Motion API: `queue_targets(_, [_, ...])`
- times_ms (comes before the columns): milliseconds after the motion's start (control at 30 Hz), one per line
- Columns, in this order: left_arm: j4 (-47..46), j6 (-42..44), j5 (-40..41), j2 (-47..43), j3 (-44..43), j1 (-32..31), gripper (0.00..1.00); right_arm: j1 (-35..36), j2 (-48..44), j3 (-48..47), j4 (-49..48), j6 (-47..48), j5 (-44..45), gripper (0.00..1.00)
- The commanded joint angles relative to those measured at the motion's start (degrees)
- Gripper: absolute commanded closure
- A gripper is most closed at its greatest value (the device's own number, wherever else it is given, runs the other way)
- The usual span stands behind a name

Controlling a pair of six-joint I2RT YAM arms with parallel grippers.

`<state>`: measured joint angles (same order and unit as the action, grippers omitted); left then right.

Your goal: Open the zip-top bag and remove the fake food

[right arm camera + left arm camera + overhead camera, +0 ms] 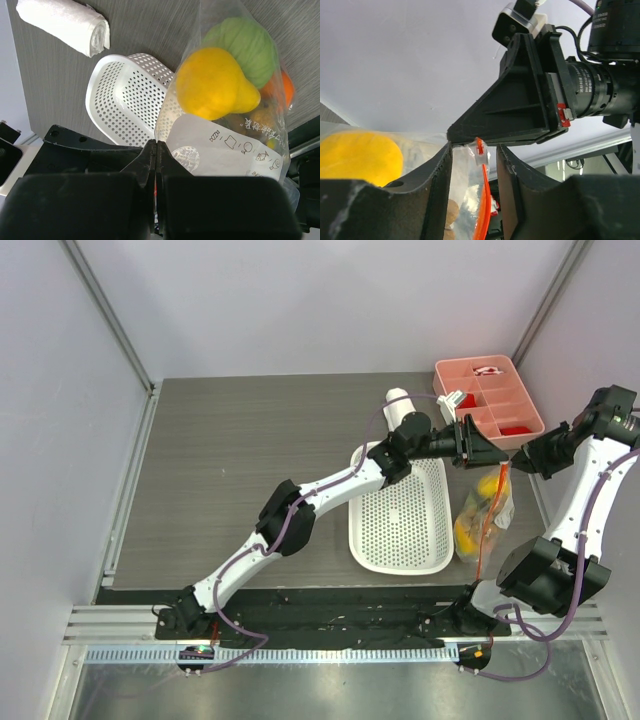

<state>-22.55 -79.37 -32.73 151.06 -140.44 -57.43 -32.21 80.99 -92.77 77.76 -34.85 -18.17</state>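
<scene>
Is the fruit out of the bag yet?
Not yet. The right claw pinches the zip-top bag up; the left claw sits open around its orange zip strip. The yellow fruit and the others are inside; opening and emptying are left.

The fake food [470, 530] lies in the zip-top bag [497, 508], just right of the basket [400, 530], the tray [500, 390] behind.

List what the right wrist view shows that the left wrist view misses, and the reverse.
Right wrist only: the white perforated basket, a white roll and the green fruit. Left wrist only: the left claw, parted around the orange-red zip strip. Both: the zip-top bag, the yellow fruit inside it, and the right claw shut on the bag.
</scene>
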Motion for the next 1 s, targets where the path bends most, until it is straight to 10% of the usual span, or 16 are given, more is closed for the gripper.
queue_targets(0, [-5.3, -1.6, -2.0, -0.2, -2.5, -0.4, 0.59, 0.3, -1.4, -0.3, 1.6, -0.7, -0.9, 0.99])
queue_targets(500, [-1.7, 0.5, -2.3, 0.3, -4.7, -0.8, 1.0, 0.3, -0.4, -0.5, 2.4, -2.3, -1.2, 0.99])
queue_targets(967, [12.3, 15.1, -4.9, -5.2, -5.3, -0.5, 1.0, 0.4, 6.5, -6.4, 8.6, -3.0, -1.8, 0.99])
